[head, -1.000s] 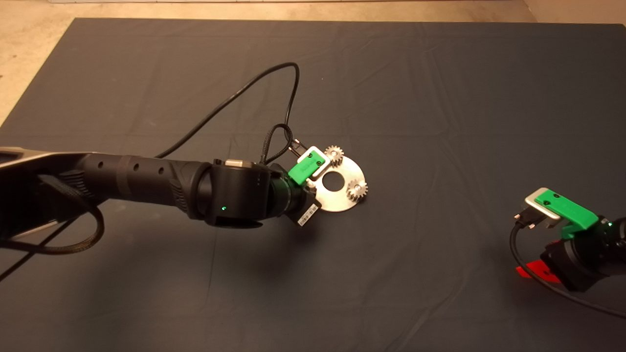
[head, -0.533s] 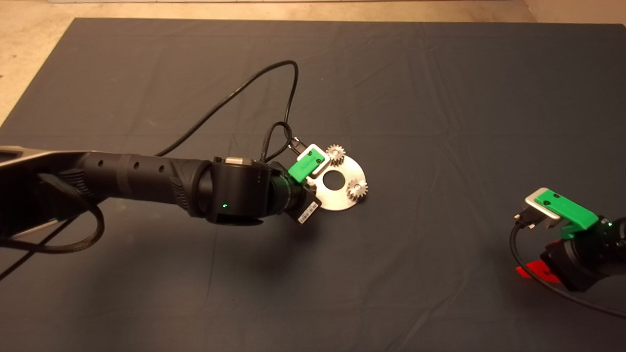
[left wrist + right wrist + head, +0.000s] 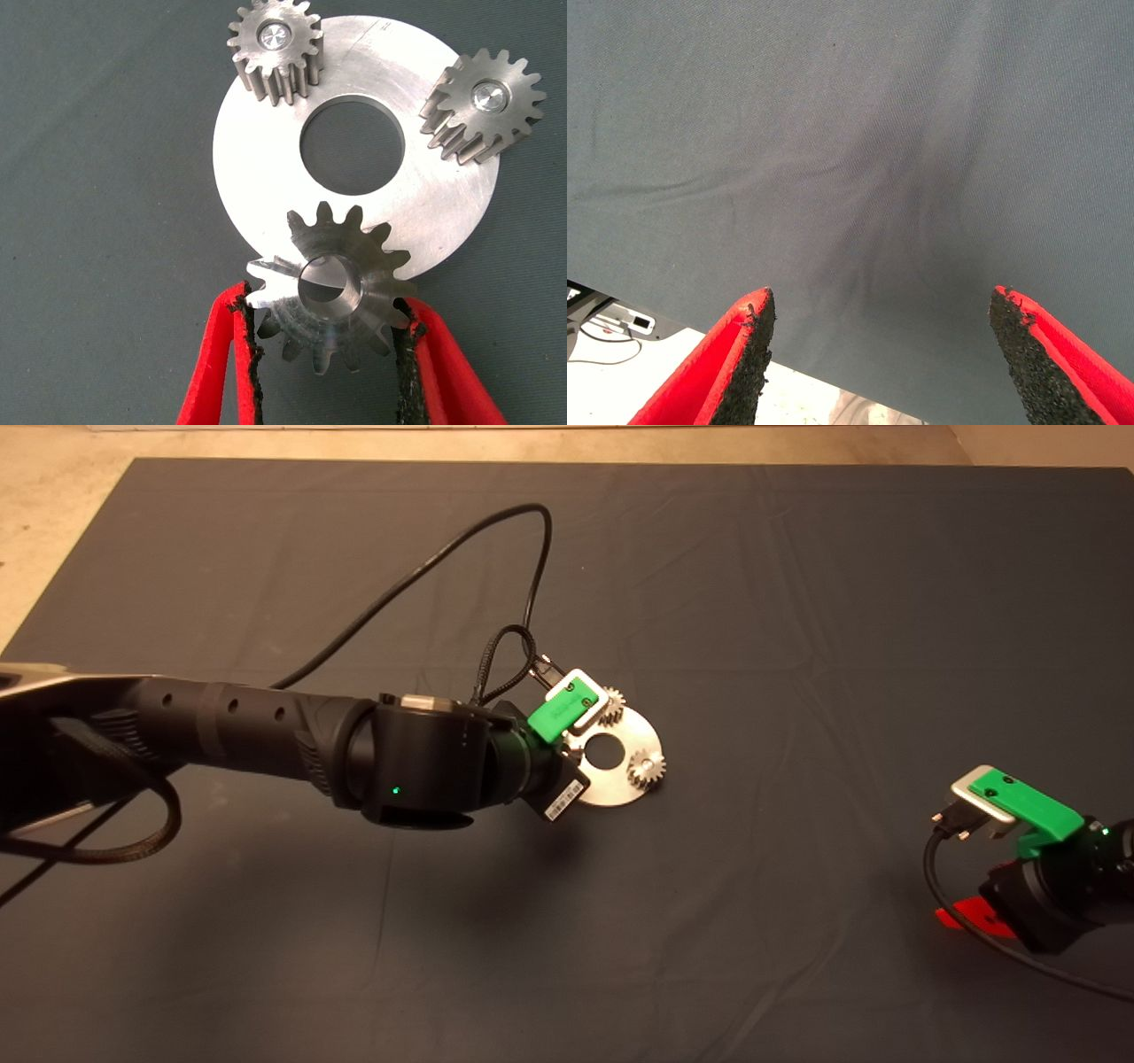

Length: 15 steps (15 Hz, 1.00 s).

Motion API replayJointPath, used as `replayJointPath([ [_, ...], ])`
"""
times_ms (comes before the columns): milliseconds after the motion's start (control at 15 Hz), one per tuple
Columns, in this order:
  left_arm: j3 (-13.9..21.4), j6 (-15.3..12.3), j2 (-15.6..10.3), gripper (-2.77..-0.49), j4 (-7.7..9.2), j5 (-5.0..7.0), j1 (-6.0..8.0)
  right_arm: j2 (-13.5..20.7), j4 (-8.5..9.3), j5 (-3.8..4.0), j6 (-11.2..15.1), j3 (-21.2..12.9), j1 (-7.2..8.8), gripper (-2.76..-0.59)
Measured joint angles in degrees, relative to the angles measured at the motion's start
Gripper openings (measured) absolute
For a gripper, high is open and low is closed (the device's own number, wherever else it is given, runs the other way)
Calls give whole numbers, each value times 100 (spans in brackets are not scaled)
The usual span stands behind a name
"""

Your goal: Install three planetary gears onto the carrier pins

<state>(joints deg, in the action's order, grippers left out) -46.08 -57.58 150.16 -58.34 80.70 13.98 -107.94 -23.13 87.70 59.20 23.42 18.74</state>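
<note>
The silver disc (image 3: 614,786) (image 3: 266,177) lies on the mat near the centre. Two planetary gears (image 3: 275,49) (image 3: 483,102) sit on carrier pins (image 3: 274,35), whose shiny tops show in their bores. In the head view they are the far gear (image 3: 611,705) and the right gear (image 3: 647,767). My left gripper (image 3: 328,310) (image 3: 571,746) is shut on a third gear (image 3: 332,288), held tilted over the disc's left rim. Something bright shows through its bore; I cannot tell whether it is a pin. My right gripper (image 3: 881,310) (image 3: 970,917) is parked open at the lower right.
A black cable (image 3: 425,576) loops from the left wrist across the mat behind the disc. The mat's far left corner meets a beige floor (image 3: 53,531). In the right wrist view the mat's edge and pale floor (image 3: 620,354) show.
The left arm's wrist has risen slightly, carrying the held gear up with it. The right arm has not moved.
</note>
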Motion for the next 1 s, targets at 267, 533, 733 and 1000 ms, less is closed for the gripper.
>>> replayJointPath([
  [267, 0, -65, -13, -262, 0, 13, -14, 0, 0, 1, 0, 0, 0, -158],
  [533, 0, -65, 2, -262, -2, 11, -15, -2, 0, -1, 1, 0, 0, -158],
  [733, -15, -63, 82, -262, -6, 9, -38, -4, 0, -1, -1, 0, 0, -158],
  [1000, -160, -56, 203, -262, 0, 5, -260, -17, 0, -3, 1, 0, 2, -158],
])
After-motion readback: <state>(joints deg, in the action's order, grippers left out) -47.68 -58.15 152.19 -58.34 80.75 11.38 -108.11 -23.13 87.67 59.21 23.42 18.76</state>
